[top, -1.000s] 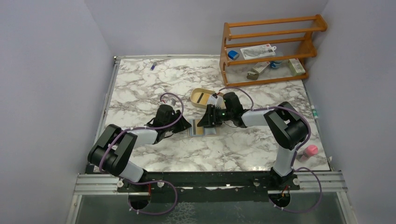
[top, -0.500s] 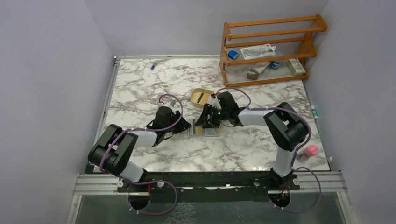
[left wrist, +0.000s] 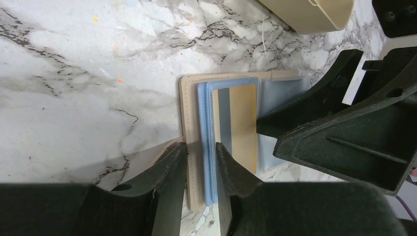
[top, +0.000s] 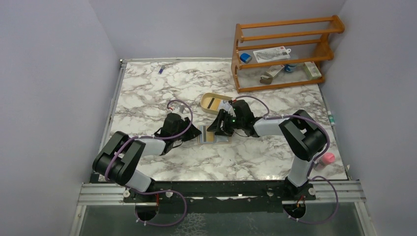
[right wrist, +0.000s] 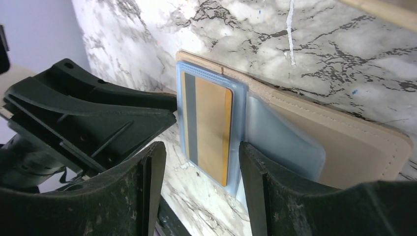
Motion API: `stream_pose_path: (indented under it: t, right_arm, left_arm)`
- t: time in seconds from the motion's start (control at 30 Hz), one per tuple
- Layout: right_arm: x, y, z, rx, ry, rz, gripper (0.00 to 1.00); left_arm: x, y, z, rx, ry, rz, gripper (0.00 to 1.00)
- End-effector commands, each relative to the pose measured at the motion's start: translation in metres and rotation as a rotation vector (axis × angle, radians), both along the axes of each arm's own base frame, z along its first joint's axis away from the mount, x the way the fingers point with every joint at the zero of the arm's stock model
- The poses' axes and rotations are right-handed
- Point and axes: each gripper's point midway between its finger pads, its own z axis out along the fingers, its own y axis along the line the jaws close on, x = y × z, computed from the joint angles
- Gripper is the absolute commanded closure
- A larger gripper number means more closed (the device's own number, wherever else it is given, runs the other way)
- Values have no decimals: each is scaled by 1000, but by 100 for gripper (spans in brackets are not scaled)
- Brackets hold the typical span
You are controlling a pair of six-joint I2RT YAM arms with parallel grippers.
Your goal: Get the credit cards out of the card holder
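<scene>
The tan card holder (top: 211, 138) lies open on the marble. Pale blue clear sleeves fan out of it (left wrist: 209, 113). A gold credit card with a grey stripe (right wrist: 209, 125) sits in the top sleeve, also seen in the left wrist view (left wrist: 238, 123). My left gripper (top: 196, 132) is shut on the holder's left edge, with the tan cover and blue sleeves pinched between its fingers (left wrist: 201, 147). My right gripper (top: 219, 129) comes in from the opposite side. It stands open (right wrist: 201, 162), its fingers either side of the card's end without touching it.
An oval tan tray (top: 212, 102) sits just behind the holder, its wall showing in the left wrist view (left wrist: 314, 12). A wooden rack (top: 282, 49) with small items stands back right. A pink object (top: 327, 158) lies at the right edge, a small blue item (top: 161, 69) far back left.
The right wrist has shifted a little over the holder, and the fingers stay just as wide. The left gripper has hardly moved and keeps its hold on the holder's edge.
</scene>
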Motion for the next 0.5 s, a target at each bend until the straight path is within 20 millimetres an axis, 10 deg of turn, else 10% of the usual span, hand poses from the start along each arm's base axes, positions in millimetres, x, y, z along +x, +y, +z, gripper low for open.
stream_pose_path:
  t: [0.0, 0.47]
  right_arm:
    - [-16, -16, -52, -55, 81, -46, 38]
    - [-1, -19, -13, -12, -112, -64, 38]
  left_arm:
    - [-28, 11, -31, 73, 110, -10, 71]
    - [-30, 11, -36, 84, 118, -10, 71]
